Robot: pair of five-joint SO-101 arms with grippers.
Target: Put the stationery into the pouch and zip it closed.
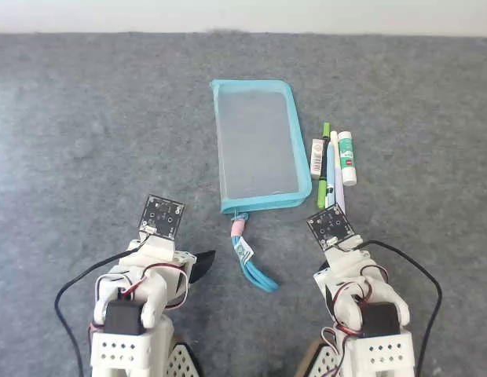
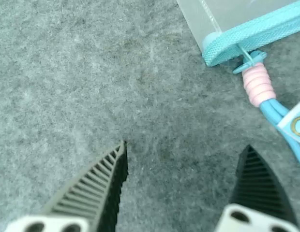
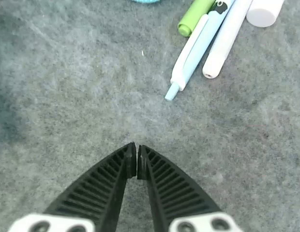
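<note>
**Both arms sit at the near edge, pouch and pens out ahead**

There's lots of bare grey table (image 1: 86, 118) to the left and on the far side in the high view. The pouch (image 1: 255, 145) lies flat mid-table, with the stationery (image 1: 334, 161) lined up just beside its right edge. The left wrist view gives the close-up: the pouch's corner and the pink-beaded zipper pull (image 2: 256, 84) sit a bit beyond the left end effector (image 2: 185, 147), which is spread wide over bare felt. The right end effector (image 3: 136, 146) is pressed together, with the tip of the light blue pen (image 3: 191, 58) near, just ahead, not touching.
</note>
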